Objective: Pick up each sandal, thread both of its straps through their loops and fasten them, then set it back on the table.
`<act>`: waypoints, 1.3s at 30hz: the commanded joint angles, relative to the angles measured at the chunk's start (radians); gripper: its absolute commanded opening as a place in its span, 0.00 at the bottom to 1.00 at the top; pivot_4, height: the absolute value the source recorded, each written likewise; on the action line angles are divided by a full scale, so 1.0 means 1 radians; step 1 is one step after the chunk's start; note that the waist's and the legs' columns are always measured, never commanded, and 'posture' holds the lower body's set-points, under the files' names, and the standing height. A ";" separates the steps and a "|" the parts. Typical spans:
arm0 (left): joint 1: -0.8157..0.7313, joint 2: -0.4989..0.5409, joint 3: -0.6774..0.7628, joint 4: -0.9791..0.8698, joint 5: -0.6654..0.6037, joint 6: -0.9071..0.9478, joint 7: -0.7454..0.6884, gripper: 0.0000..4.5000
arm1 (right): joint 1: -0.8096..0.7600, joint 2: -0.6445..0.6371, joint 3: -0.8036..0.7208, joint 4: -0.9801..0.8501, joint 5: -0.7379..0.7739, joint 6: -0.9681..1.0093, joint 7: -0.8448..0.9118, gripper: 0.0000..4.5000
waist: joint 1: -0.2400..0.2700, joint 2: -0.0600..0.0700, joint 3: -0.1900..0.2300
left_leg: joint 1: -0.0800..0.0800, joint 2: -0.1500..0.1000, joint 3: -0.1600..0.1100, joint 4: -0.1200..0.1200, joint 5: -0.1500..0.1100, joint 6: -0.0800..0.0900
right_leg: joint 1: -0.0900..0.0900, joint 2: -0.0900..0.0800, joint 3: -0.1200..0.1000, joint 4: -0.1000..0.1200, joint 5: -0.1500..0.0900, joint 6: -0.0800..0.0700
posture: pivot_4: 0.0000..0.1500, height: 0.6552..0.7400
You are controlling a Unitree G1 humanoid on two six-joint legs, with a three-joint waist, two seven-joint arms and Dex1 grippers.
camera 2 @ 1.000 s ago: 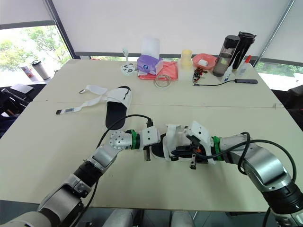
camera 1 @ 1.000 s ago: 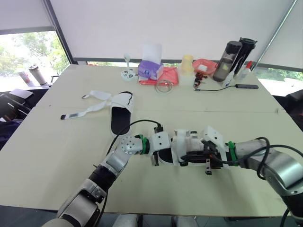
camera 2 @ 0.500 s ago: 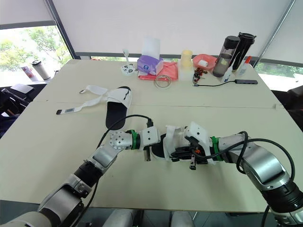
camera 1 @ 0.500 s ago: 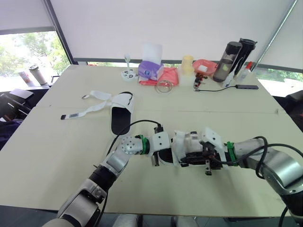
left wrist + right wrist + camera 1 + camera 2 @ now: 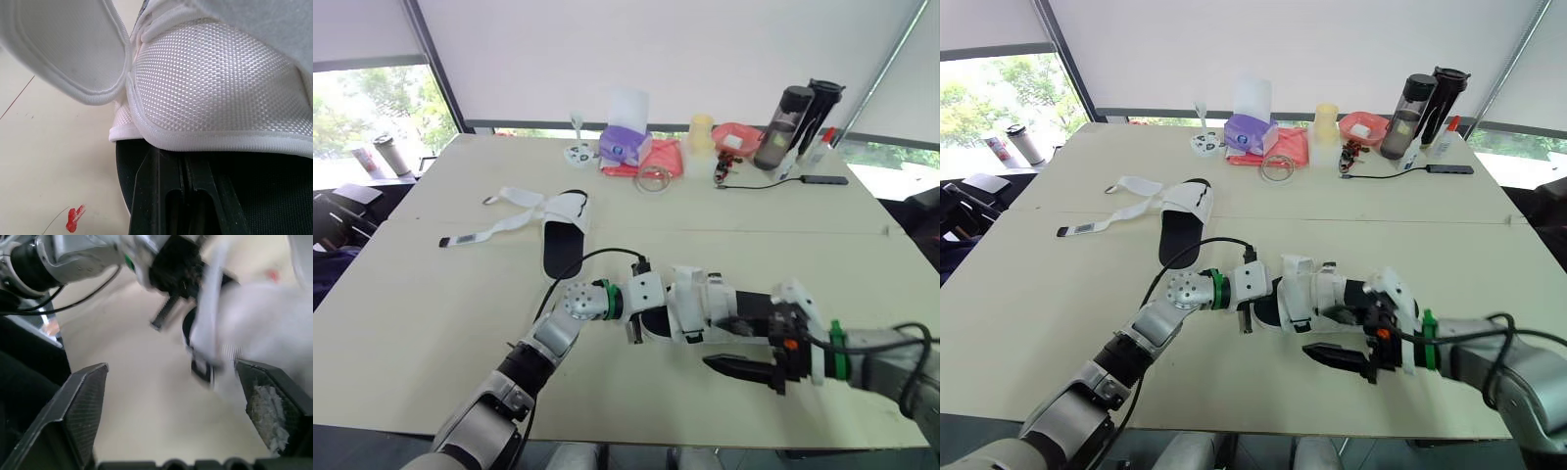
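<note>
Near sandal [image 5: 690, 302]: head camera puts it in the front middle of the surface [image 5: 431, 323], between the two arms, white upper over a black sole [image 5: 654, 323]. Left claw [image 5: 635, 329] is at its toe end, apparently nipped onto the sole edge. Right claw [image 5: 713, 339] stands spread wide, just beside the heel end, one finger low by the surface, the other up against the white upper, gripping nothing. Far sandal [image 5: 563, 235] lies flat well apart toward the left, its long strap [image 5: 489, 230] loose and trailing, not yet fastened. Left wrist camera: woven white upper [image 5: 215, 83] bulges close above the black sole, with the claw's fingers [image 5: 166, 196] drawn close together at the sole's rim. Right wrist camera: fingers [image 5: 83, 401] far apart, the white sandal ahead and a pale band [image 5: 210, 308] hanging down; whether it is threaded I cannot tell. Judgement: light thing, sole firm enough for an edge pinch, upper and straps soft and floppy, likely to slip; take the strap near its free end, keeping the sole pinned.
</note>
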 commanded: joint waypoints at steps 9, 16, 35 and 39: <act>0.032 0.047 -0.034 0.127 0.076 0.060 -0.022 0.00 | 0.036 0.123 0.042 -0.013 0.066 0.008 -0.161 1.00 | -0.003 0.004 -0.002 | 0.000 0.000 0.001 0.000 0.000 0.000 | -0.001 -0.001 0.000 0.000 0.000 0.000 | 1.00 1.00; 0.037 0.051 -0.032 0.119 0.078 0.063 -0.022 0.00 | -0.014 0.157 0.104 0.056 0.021 -0.038 -0.183 1.00 | -0.003 0.004 -0.002 | -0.001 0.000 0.001 0.000 0.000 0.000 | -0.002 -0.001 0.000 -0.001 0.000 0.000 | 1.00 1.00; 0.043 0.051 -0.025 0.115 0.079 0.072 -0.014 0.00 | -0.080 0.190 0.143 0.089 0.092 0.016 -0.209 0.01 | -0.003 0.005 -0.001 | -0.001 0.000 0.001 -0.001 0.000 0.000 | -0.002 -0.001 0.000 -0.001 0.000 0.000 | 1.00 1.00; 0.043 0.049 -0.024 0.114 0.077 0.074 -0.013 0.00 | -0.056 0.176 0.158 0.074 0.096 0.039 -0.205 0.01 | -0.003 0.005 -0.001 | -0.001 0.000 0.001 -0.001 0.000 0.000 | -0.002 -0.001 0.000 -0.001 0.000 0.000 | 1.00 1.00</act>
